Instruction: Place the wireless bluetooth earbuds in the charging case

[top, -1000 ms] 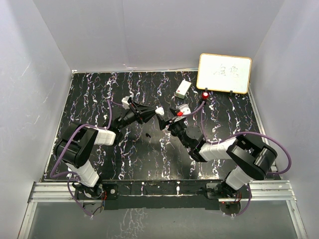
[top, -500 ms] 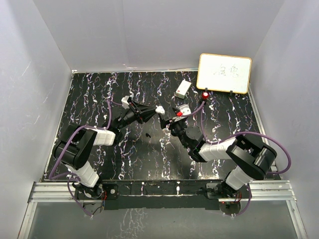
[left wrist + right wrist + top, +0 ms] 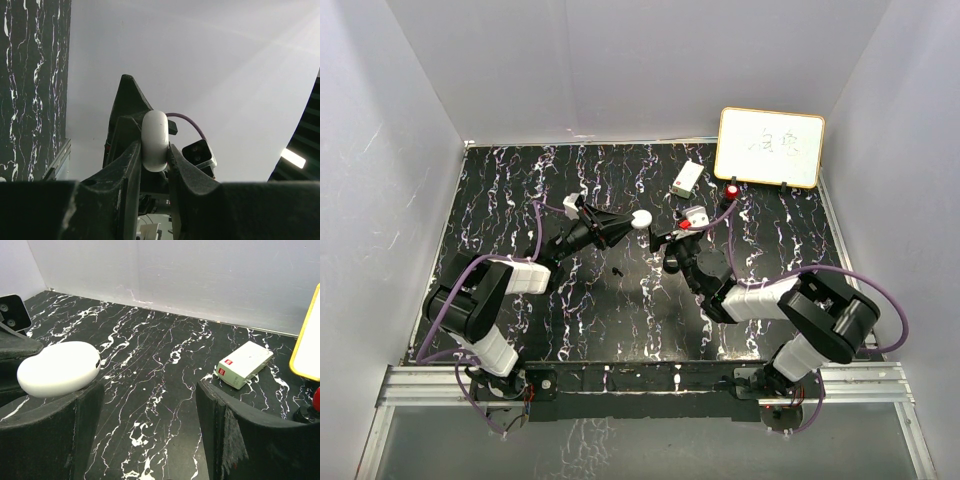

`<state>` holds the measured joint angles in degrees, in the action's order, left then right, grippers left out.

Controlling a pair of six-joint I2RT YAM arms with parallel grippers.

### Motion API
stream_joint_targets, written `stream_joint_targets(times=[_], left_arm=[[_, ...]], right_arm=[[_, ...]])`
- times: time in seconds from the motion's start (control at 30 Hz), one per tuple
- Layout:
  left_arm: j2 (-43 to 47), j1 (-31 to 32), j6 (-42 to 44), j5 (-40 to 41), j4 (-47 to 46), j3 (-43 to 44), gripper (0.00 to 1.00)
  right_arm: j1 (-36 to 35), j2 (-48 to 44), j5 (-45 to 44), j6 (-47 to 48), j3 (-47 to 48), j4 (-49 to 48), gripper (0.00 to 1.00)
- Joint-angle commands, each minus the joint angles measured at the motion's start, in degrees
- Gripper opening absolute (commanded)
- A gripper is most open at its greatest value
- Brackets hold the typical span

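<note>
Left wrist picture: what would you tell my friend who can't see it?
Two dark fingers pinch a smooth white rounded case, seen edge-on. Behind it are black parts of the other arm and a pale wall, with the black marbled table at the left edge.

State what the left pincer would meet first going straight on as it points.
Probably the right pincer, directly ahead of the left pincer and the white case it grips; their gap is hard to judge.

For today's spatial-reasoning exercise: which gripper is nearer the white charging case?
Left. The left gripper clamps the white charging case; the open right gripper sits just beside it.
</note>
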<state>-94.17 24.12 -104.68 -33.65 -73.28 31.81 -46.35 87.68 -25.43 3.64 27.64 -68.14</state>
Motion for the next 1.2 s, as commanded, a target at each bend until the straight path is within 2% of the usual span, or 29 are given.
stream_joint_targets(times=[0.0,0.17,0.27,0.47,0.63,0.9,1.17], left_arm=[[2.19,0.12,0.0,-1.17,-2.5,-0.31,0.0],[0.23,-2.18,4.11,-1.98,0.4,-1.05,0.0],[-2.65,-4.23,7.49,-3.02,2.18,-0.06,0.0],[-9.04,-6.28,19.23,-4.4,14.65,8.61,0.0],[-14.03,-9.56,24.05,-3.16,18.55,14.55,0.0],[-19.73,-13.26,31.86,-0.62,29.89,24.31,0.0],[-25.58,-15.08,35.67,0.04,35.0,30.33,0.0]], right_arm=[[0.03,-3.59,-2.26,0.58,0.16,0.21,0.72],[0.73,-9.14,-8.74,-4.15,1.32,16.42,0.73],[0.86,-16.48,-11.26,-7.07,-0.77,23.18,0.74],[1.48,-29.0,-9.0,-11.79,0.12,40.81,0.79],[1.6,-34.71,-7.4,-11.75,-0.82,45.54,0.8],[1.66,-32.19,-3.13,-12.22,2.05,53.43,0.8],[1.75,-26.98,0.24,-13.55,5.93,57.28,0.8]])
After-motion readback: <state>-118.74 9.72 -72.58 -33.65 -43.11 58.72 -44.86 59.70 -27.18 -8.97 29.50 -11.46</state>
